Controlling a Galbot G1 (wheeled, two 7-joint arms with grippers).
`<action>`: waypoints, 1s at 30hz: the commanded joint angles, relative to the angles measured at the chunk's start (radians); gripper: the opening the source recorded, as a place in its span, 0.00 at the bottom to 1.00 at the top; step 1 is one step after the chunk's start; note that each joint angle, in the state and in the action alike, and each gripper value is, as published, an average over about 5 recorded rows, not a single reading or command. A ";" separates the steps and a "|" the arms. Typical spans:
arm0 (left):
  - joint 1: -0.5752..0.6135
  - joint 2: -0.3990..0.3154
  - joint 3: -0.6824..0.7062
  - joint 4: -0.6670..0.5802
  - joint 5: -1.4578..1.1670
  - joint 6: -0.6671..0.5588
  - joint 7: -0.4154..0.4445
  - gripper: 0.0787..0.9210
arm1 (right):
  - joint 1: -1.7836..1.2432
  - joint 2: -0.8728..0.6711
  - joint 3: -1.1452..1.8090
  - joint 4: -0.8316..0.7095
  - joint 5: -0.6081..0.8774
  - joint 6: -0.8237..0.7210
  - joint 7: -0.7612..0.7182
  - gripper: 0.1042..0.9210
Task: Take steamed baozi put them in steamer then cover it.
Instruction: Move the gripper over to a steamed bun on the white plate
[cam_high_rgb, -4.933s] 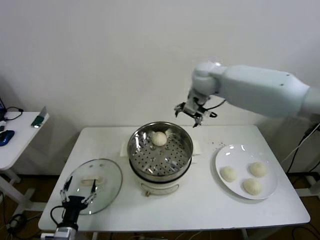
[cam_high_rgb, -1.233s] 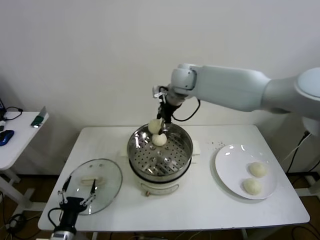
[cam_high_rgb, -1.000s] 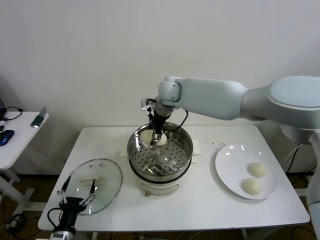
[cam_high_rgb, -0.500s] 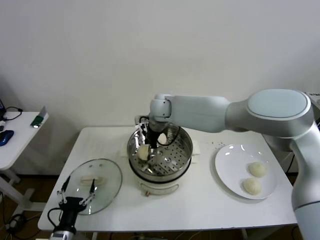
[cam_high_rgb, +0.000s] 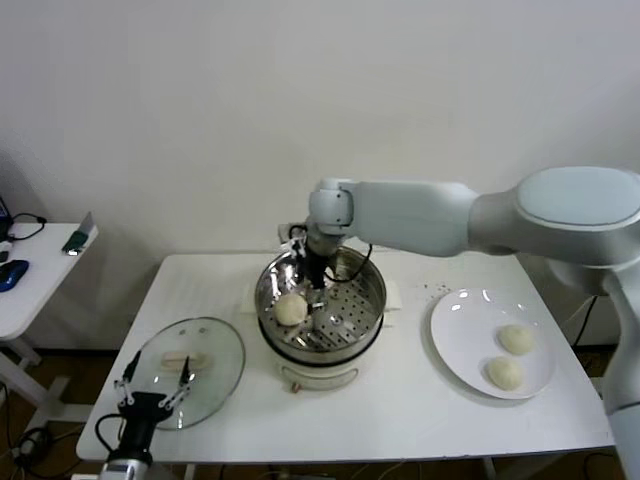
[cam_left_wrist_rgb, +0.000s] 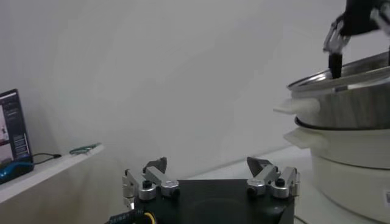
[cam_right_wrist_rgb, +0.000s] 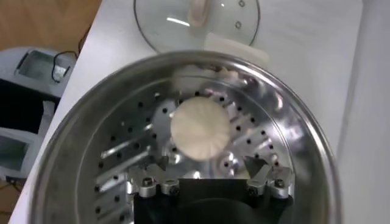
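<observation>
The steel steamer (cam_high_rgb: 360, 318) stands mid-table on its white pot base. One baozi (cam_high_rgb: 291, 310) lies free on its perforated bottom at the front left; it also shows in the right wrist view (cam_right_wrist_rgb: 200, 128). My right gripper (cam_high_rgb: 312, 278) is inside the basket just behind that bun, open and empty (cam_right_wrist_rgb: 207, 165). Two more baozi (cam_high_rgb: 516, 339) (cam_high_rgb: 504, 373) lie on the white plate (cam_high_rgb: 462, 318). The fourth baozi is hidden. The glass cover (cam_high_rgb: 205, 352) lies flat at the table's front left. My left gripper (cam_high_rgb: 152, 388) is open at the cover's near edge.
The steamer's rim and white handle (cam_left_wrist_rgb: 341, 91) show to one side in the left wrist view, with my left gripper (cam_left_wrist_rgb: 207, 167) low beside them. A side table (cam_high_rgb: 30, 270) with small items stands far left. The wall is close behind the table.
My right gripper brought a baozi from the plate down into the basket and let it go. Three baozi lay on the plate earliest; two lie there now.
</observation>
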 joint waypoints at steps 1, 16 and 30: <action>-0.004 0.001 0.005 0.002 0.005 0.003 0.000 0.88 | 0.176 -0.232 -0.044 0.177 -0.024 0.033 -0.047 0.88; 0.002 0.001 0.005 0.004 0.031 0.020 -0.020 0.88 | 0.020 -0.799 -0.035 0.404 -0.460 0.068 -0.097 0.88; 0.024 -0.032 -0.006 0.005 0.074 0.028 -0.021 0.88 | -0.564 -0.906 0.401 0.208 -0.775 0.144 -0.137 0.88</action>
